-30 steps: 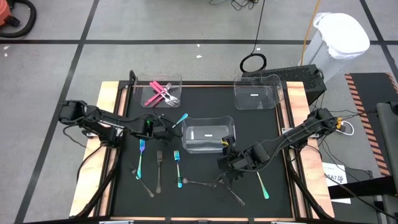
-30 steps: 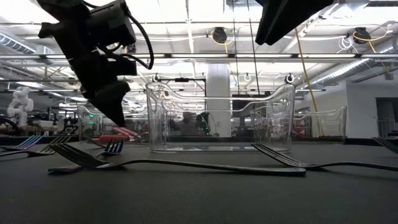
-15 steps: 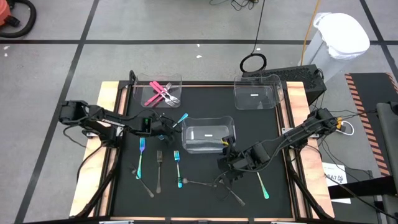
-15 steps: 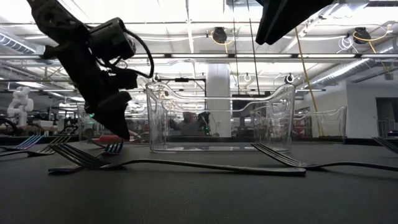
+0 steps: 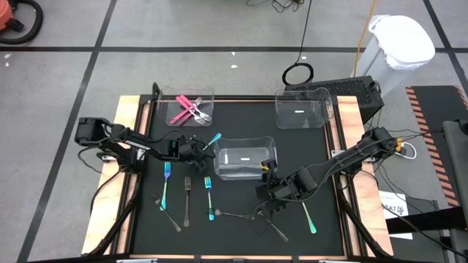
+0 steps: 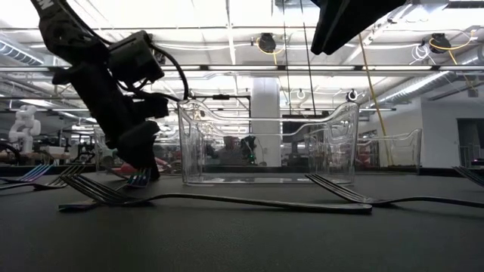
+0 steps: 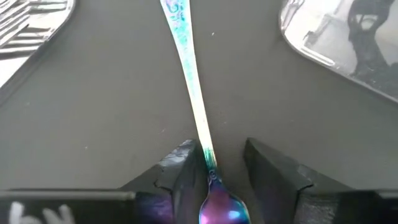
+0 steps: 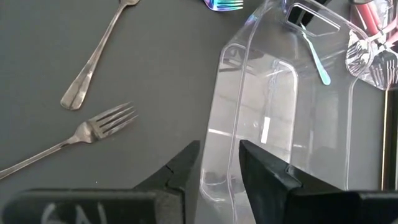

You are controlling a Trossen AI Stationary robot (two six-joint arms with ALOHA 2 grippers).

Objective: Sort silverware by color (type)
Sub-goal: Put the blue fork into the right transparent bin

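Note:
An iridescent blue-teal spoon (image 5: 212, 139) lies flat on the black mat, left of the middle clear bin (image 5: 245, 157). My left gripper (image 7: 217, 168) is down at the mat, open, with its fingers on either side of the spoon's neck (image 7: 207, 155). The handle (image 7: 186, 68) runs away from the fingers. My right gripper (image 8: 219, 171) hangs open above the middle bin's near right corner (image 8: 214, 124). In the low view its tip (image 6: 318, 49) is above the rim. Pink silverware (image 5: 189, 109) lies in the far left bin. My left gripper's fingers come slanting down from the table's left and straddle the spoon's neck, just above the bowl (image 7: 219, 208). One finger (image 7: 186, 171) stands close against the neck; I cannot tell whether it touches. The spoon lies flat on the mat.
A clear bin (image 5: 301, 111) with nothing in it stands at the far right. Teal forks (image 5: 166, 183) (image 5: 209, 193) and a teal piece (image 5: 308, 216) lie on the near half of the mat. So do several grey forks and spoons (image 5: 187, 199) (image 5: 235, 214) (image 5: 276, 231).
My left gripper has sunk from above the mat down to it, tipping steeper, over the iridescent spoon beside the middle bin. The spoon has stayed where it was.

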